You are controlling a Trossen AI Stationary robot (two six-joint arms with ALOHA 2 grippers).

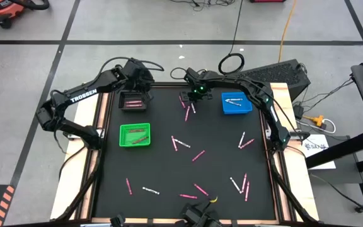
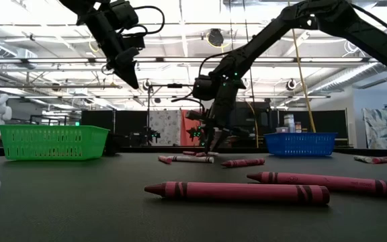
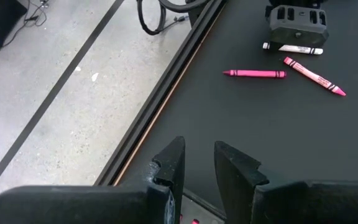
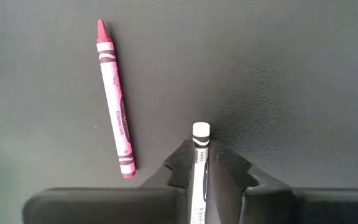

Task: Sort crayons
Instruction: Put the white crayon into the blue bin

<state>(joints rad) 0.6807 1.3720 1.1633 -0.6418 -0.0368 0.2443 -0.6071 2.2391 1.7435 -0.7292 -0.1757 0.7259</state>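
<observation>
Pink and white crayons lie flat and scattered over the black mat, such as a pink one [image 1: 198, 155] and a white one [image 1: 151, 189]. My right gripper [image 1: 186, 99] is down on the mat at the far middle, shut on a white crayon [image 4: 201, 140]. A pink crayon [image 4: 115, 118] lies loose beside it. My left gripper [image 3: 197, 163] hangs open and empty above the dark tray [image 1: 132, 99] at the far left. In the low view it [image 2: 132, 79] stands high above the table. My right gripper pinches the white crayon between its two fingers, one on each long side, close behind its black-banded end [image 4: 201, 132]. That end sticks out past the fingertips. The fingers come steeply from above. The crayon's other end is hidden under the gripper.
A green tray [image 1: 135, 135] stands at the left and a blue tray [image 1: 236, 103] with white crayons at the far right. Two pink crayons [image 3: 253, 73] lie near my right gripper. A small yellow bit [image 1: 214, 200] lies near the front edge.
</observation>
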